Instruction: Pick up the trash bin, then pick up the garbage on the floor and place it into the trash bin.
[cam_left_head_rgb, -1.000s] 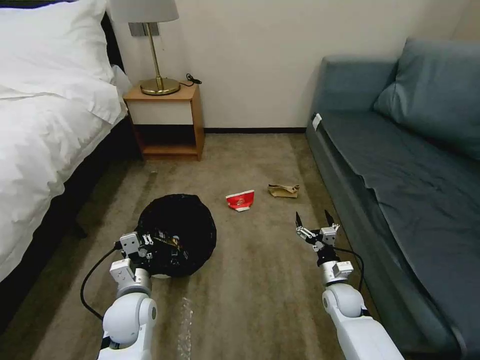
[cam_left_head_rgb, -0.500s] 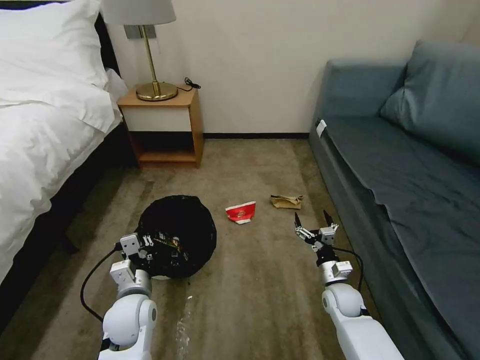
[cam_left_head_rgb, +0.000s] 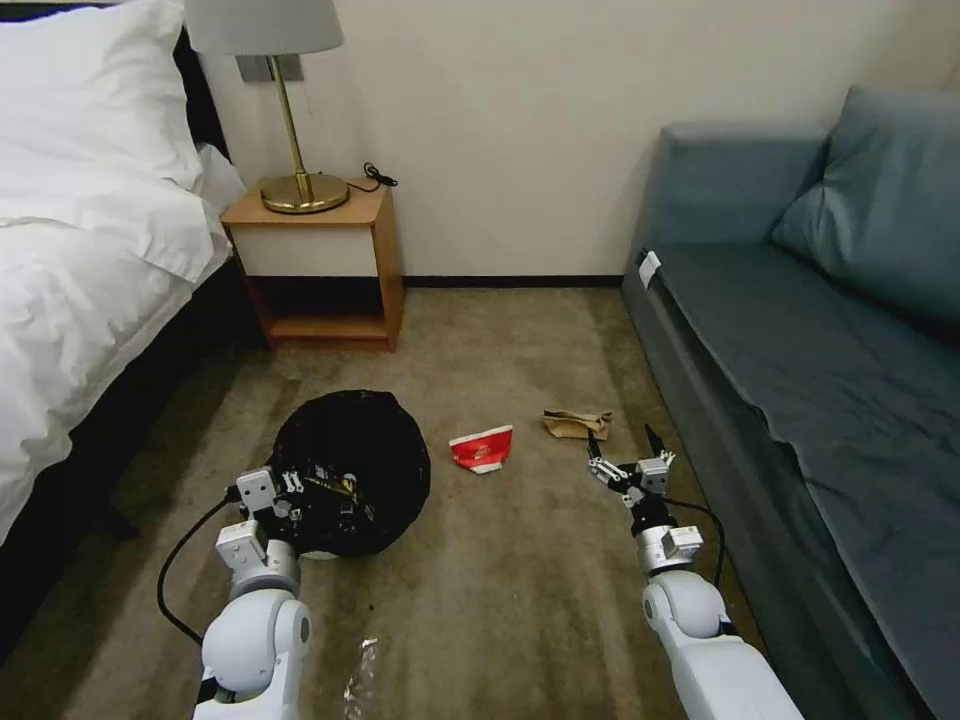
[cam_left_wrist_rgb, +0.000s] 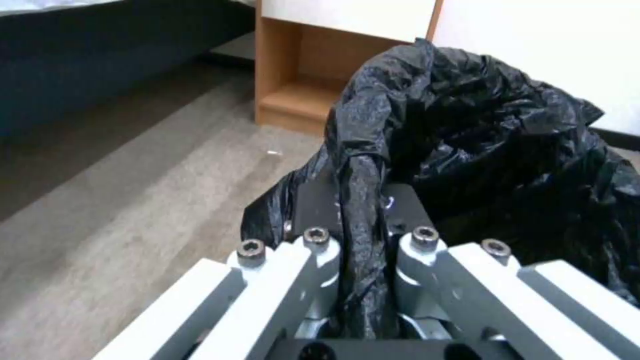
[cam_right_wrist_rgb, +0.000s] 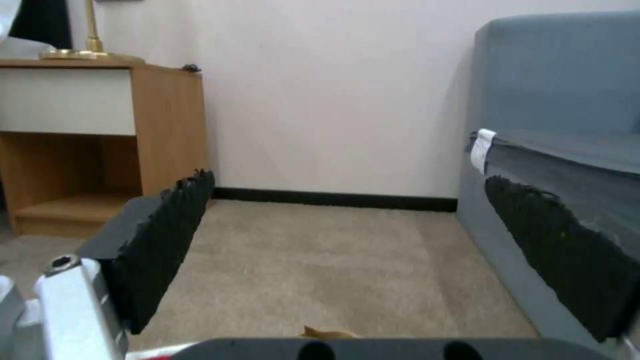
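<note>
Your left gripper (cam_left_wrist_rgb: 363, 220) is clamped on the black bag folded over the rim of the trash bin (cam_left_head_rgb: 352, 470), which is held up off the carpet (cam_left_head_rgb: 500, 580) between the bed (cam_left_head_rgb: 80, 300) and the sofa (cam_left_head_rgb: 800, 350). Your right gripper (cam_left_head_rgb: 622, 446) hovers with its fingers spread wide and nothing between them, just short of the crumpled brown paper (cam_left_head_rgb: 575, 423). You have the crushed red-and-white paper cup (cam_left_head_rgb: 482, 448) lying between bin and paper.

Brass lamp (cam_left_head_rgb: 290, 120) on wooden nightstand (cam_left_head_rgb: 318, 265) between bed (cam_left_head_rgb: 80, 260) and sofa (cam_left_head_rgb: 800, 330).
</note>
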